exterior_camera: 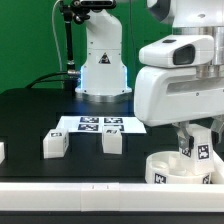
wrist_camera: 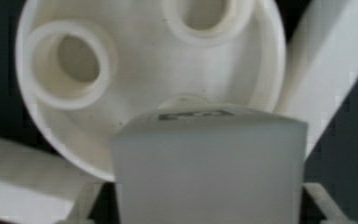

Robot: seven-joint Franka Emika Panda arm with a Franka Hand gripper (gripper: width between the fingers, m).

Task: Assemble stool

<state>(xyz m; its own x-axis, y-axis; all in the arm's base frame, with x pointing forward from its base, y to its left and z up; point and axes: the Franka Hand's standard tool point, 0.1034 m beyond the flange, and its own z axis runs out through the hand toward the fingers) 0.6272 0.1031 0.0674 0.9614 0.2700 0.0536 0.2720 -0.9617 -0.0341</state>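
In the exterior view my gripper [exterior_camera: 197,138] hangs at the right, shut on a short white leg [exterior_camera: 198,148] that bears a marker tag. The leg stands upright just above the round white seat [exterior_camera: 165,170], which lies on the table at the front right. The wrist view shows the held leg [wrist_camera: 208,160] as a grey block between my fingers [wrist_camera: 318,205]. Beyond it is the seat [wrist_camera: 149,105] with a round socket [wrist_camera: 69,62] and a second socket [wrist_camera: 215,15]. Two more legs [exterior_camera: 55,143] [exterior_camera: 111,142] lie loose on the black table.
The marker board [exterior_camera: 100,124] lies flat behind the loose legs. The arm's white base [exterior_camera: 103,70] stands at the back. A white rail [exterior_camera: 90,190] runs along the table's front edge, and a small white piece [exterior_camera: 2,152] sits at the exterior view's left edge.
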